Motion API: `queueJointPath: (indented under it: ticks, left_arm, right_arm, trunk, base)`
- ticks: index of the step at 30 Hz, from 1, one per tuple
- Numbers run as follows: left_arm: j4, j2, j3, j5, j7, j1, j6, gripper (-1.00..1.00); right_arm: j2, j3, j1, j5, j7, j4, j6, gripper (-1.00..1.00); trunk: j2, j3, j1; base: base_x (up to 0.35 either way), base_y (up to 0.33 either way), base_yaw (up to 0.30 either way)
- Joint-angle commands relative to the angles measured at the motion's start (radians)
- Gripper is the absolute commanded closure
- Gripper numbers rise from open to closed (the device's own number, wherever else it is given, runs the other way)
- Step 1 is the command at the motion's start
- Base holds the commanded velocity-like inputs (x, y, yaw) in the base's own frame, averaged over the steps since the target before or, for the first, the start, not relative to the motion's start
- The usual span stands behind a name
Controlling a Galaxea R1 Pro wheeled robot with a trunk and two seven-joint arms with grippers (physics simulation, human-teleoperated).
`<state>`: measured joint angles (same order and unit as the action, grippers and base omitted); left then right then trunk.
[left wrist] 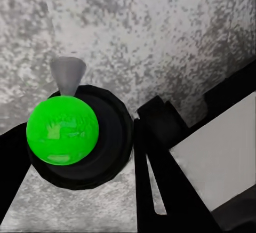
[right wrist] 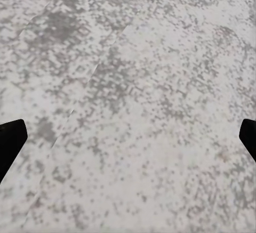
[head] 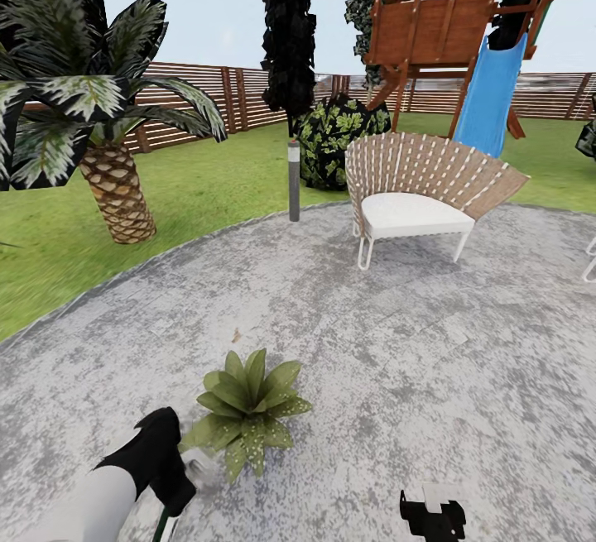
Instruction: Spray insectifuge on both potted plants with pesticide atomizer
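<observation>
Speckled green potted plant low on the grey patio (leaves splayed), green atomizer seen end-on

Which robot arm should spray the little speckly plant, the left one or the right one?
Probably the left. The left gripper sits right beside the potted plant, and its wrist view shows the pesticide atomizer between its open jaws. The right gripper is apart from the plant, open over bare patio.

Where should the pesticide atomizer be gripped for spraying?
Grip the pesticide atomizer on its round green body, coming from the side opposite the grey nozzle. The nozzle juts out one way, so fingers on the body's flanks should leave it clear.
</observation>
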<state>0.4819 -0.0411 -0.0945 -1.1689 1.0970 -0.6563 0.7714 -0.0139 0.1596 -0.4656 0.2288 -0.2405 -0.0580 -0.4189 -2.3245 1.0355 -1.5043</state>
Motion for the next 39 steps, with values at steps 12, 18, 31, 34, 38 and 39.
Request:
queueJointPath:
  ticks: [12,18,31,34,38,39]
  left_arm:
    - [0.017,0.102,-0.001,-0.018,0.015,-0.017,0.012,1.0]
    - [0.017,0.098,-0.005,-0.017,0.015,-0.017,0.012,1.0]
    - [0.018,0.082,0.002,-0.019,0.019,-0.086,0.022,1.0]
    - [0.018,0.079,0.002,-0.018,0.021,-0.1,0.023,1.0]
    - [0.018,0.073,0.004,-0.02,0.021,-0.097,0.022,1.0]
    - [0.018,0.071,0.004,-0.021,0.021,-0.095,0.022,1.0]
  right_arm:
    - [0.0,0.008,-0.001,0.011,-0.003,0.001,-0.003,-1.0]
    - [0.0,0.008,-0.001,0.011,-0.003,0.001,-0.003,-1.0]
    - [0.021,0.008,0.044,0.008,-0.002,0.033,-0.001,-1.0]
    - [0.022,0.008,0.091,0.009,-0.002,0.033,-0.001,-1.0]
    - [0.022,0.009,0.106,0.008,-0.002,0.033,0.0,-1.0]
    - [0.022,0.008,0.106,0.008,-0.002,0.033,0.0,-1.0]
  trunk:
    - [0.0,0.001,0.0]
    - [0.0,0.001,0.0]
    - [0.0,0.001,0.0]
    - [0.0,0.001,0.0]
    - [0.0,0.001,0.0]
    - [0.0,0.001,0.0]
  base:
    - [0.0,0.006,0.0]
    - [0.0,0.26,0.0]
    - [0.0,0.12,0.0]
    - [0.083,0.0,0.0]
    - [0.089,0.0,0.0]
    - [0.016,0.0,0.0]
